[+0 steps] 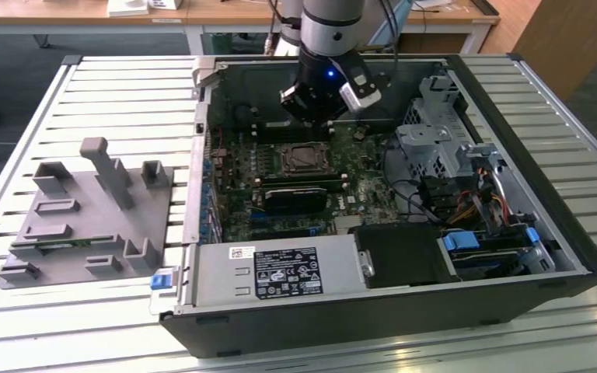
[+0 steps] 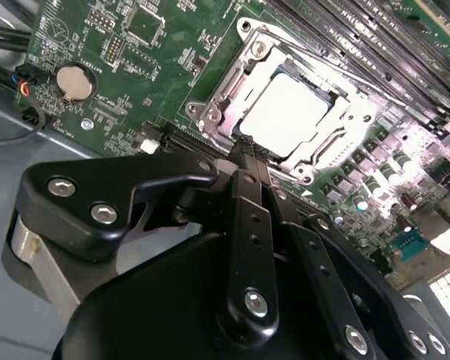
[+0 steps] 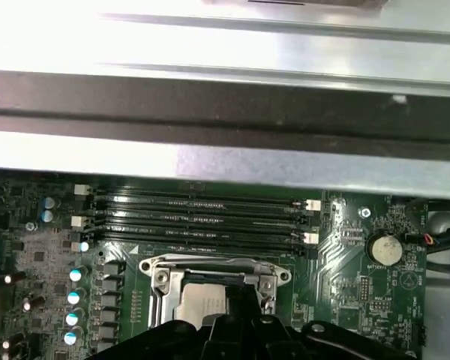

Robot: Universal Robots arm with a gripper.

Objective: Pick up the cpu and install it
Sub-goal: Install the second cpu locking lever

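Gripper (image 2: 244, 154), fingers pressed together and empty, hovers over the cpu (image 2: 285, 112) seated in its motherboard socket (image 2: 210, 112); squareness deserves checking.

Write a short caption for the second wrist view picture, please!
The tool hangs close above the shiny cpu sitting in its socket.

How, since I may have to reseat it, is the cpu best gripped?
Probably by two opposite edges of its lid, coming straight down: the cpu lies flat in the socket frame, which hems in its sides, leaving only the top open.
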